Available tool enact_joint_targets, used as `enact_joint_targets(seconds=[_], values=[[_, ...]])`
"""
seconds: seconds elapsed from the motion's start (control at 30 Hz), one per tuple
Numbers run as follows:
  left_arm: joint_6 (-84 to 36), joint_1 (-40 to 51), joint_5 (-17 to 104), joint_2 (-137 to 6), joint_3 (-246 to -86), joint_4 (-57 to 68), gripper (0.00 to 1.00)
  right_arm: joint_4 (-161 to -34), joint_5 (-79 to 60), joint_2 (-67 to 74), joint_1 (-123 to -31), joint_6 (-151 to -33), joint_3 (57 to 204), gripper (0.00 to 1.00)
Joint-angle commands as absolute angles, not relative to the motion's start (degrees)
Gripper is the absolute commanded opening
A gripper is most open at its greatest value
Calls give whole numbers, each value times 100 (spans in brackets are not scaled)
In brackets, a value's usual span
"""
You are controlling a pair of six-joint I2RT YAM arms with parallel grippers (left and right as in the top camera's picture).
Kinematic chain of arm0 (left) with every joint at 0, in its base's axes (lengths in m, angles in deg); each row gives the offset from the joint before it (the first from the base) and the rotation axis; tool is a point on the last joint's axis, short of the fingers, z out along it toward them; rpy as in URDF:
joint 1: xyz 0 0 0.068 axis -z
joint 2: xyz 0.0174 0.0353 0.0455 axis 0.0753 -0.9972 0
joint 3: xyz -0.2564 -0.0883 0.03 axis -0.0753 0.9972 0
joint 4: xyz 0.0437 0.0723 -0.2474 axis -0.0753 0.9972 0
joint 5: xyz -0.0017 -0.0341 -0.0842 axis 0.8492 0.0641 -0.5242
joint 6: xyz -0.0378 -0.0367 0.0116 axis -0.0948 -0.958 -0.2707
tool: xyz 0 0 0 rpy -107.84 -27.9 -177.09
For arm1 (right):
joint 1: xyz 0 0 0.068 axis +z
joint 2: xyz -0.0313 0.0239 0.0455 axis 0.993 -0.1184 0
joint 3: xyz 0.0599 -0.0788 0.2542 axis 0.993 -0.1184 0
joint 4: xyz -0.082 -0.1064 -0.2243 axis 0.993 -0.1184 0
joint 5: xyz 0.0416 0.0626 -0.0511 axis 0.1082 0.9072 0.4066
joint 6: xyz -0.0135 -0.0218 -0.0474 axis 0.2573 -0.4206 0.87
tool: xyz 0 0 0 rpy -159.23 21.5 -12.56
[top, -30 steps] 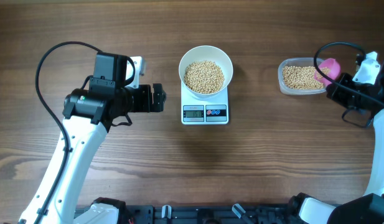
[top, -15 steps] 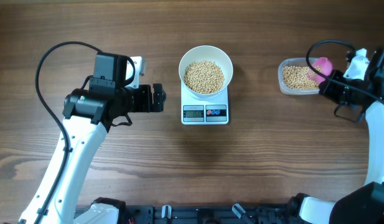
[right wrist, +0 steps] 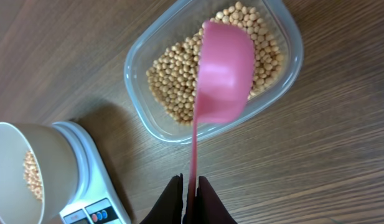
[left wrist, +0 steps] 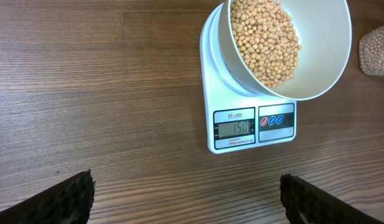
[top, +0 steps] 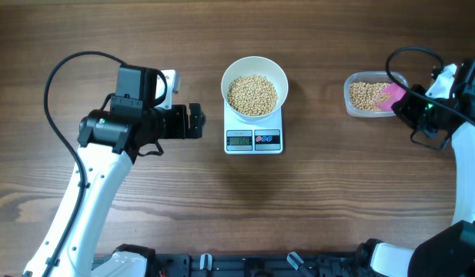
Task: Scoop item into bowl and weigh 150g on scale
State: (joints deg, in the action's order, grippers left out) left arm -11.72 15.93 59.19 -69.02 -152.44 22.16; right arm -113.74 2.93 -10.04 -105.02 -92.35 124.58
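Beans (top: 252, 94) sat in bowl (top: 254, 65) on scale (top: 254, 140), display read 150, so weighing looked done; right gripper (right wrist: 190, 186), 3 o'clock, pinched pink scoop (right wrist: 223, 71) over tub (right wrist: 140, 106), only parking it left; left gripper (top: 197, 121), 9 o'clock, jaws spread.

left hand (top: 199, 121) spread wide, right hand (right wrist: 190, 188) clamped

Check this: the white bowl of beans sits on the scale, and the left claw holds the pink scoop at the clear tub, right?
Not quite. It is the right claw that holds the pink scoop at the clear tub, as the right wrist view shows. The left claw is open and empty. The white bowl of beans does sit on the scale.
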Motion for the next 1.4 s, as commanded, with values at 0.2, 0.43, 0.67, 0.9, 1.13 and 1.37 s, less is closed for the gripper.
enact_joint_targets(seconds=[0.2,0.43,0.67,0.9,1.13,1.37], values=[[-1203,1561,5934,-6902,-15353,2216,100,-11334,486,-1068,-10478,-9355,12438,30],[-1201,1561,5934,-6902,-15353,2216,100,-11409,562,-869,-10480,-9311,12453,100],[-1201,1561,5934,-6902,-15353,2216,100,-12012,518,292,-10507,-9303,12453,100],[-1201,1561,5934,-6902,-15355,2216,100,-13120,518,2003,-10504,-8988,12453,100],[-1203,1561,5934,-6902,-15353,2216,100,-13951,521,3457,-10504,-9021,12453,100],[-1203,1561,5934,-6902,-15353,2216,100,-14270,518,3706,-10507,-9018,12453,100]])
